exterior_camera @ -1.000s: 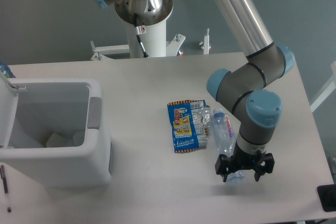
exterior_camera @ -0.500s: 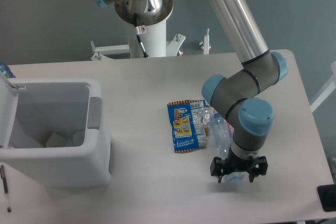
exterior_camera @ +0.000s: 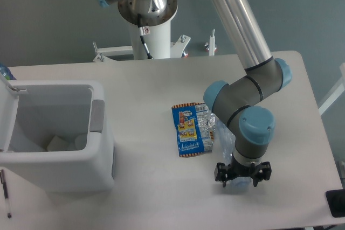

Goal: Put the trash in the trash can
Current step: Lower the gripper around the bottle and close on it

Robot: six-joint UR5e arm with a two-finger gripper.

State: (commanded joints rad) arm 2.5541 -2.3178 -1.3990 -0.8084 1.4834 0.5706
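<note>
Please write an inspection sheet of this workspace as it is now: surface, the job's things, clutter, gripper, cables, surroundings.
Surface: white table, no spills seen.
Job's things: snack wrapper lies flat mid-table; plastic bottle beside it, mostly hidden under the arm; trash can at the left, lid open, pale items inside.
Clutter: pen at the left edge.
Gripper: gripper sits low over the bottle's end, fingers either side; grasp cannot be judged.
Cables: black cable on the robot base.
Surroundings: grey floor.
</note>
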